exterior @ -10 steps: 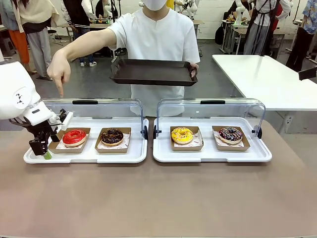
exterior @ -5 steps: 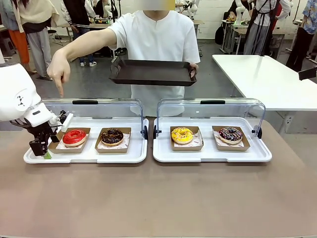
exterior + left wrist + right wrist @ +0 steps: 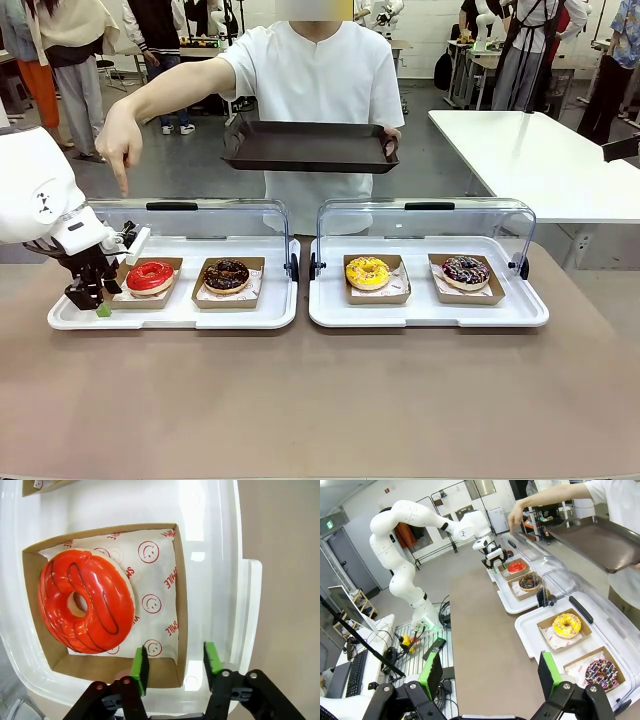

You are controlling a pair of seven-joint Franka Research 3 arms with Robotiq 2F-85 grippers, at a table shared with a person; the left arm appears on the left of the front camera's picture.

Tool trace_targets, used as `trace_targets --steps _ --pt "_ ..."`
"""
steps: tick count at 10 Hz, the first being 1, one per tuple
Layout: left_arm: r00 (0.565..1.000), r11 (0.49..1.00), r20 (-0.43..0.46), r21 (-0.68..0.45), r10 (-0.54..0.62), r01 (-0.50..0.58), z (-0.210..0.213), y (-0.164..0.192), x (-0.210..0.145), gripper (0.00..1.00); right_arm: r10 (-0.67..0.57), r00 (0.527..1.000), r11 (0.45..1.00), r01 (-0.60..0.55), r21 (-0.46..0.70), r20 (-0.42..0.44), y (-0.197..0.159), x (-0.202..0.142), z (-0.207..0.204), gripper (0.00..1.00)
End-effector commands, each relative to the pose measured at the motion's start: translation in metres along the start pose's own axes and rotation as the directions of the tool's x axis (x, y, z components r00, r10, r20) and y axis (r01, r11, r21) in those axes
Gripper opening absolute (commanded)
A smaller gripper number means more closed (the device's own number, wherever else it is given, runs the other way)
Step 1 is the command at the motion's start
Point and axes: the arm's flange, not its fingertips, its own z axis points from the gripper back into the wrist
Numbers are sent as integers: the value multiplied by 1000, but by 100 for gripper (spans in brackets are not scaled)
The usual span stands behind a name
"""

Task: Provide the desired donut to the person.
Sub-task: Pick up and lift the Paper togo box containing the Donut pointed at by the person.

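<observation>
The left gripper (image 3: 175,654) stood part-open astride one side wall of the cardboard box (image 3: 100,667), clamping nothing. Inside lay the red donut (image 3: 85,607), at the white tray's (image 3: 210,530) left end. It was probably soft, light and sticky-glazed, so the stiffer box wall looked the safer hold. The right gripper (image 3: 490,672) hung open, empty.

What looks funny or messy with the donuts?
Only one small thing: the red donut sits off to one side of its cardboard box, leaving the smiley paper bare on the other side. The chocolate donut, yellow donut and sprinkled donut sit off to one side too. Nothing looks spilled or broken.
</observation>
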Motion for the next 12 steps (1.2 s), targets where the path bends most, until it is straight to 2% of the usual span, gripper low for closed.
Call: trace_targets --steps 1,9,11,12 --pt "1000 1000 -5 8 -22 22 -3 2 -4 0 2 1000 1000 -2 7 12 0 0 0 100" --pt "999 999 -15 4 -47 47 2 -1 -5 0 2 1000 1000 -2 7 12 0 0 0 100" --pt "999 999 -16 18 -46 47 17 -11 0 0 2 1000 1000 -2 7 12 0 0 0 100" --pt "997 998 -35 -19 -64 63 31 -22 7 0 2 1000 1000 -2 7 12 0 0 0 100"
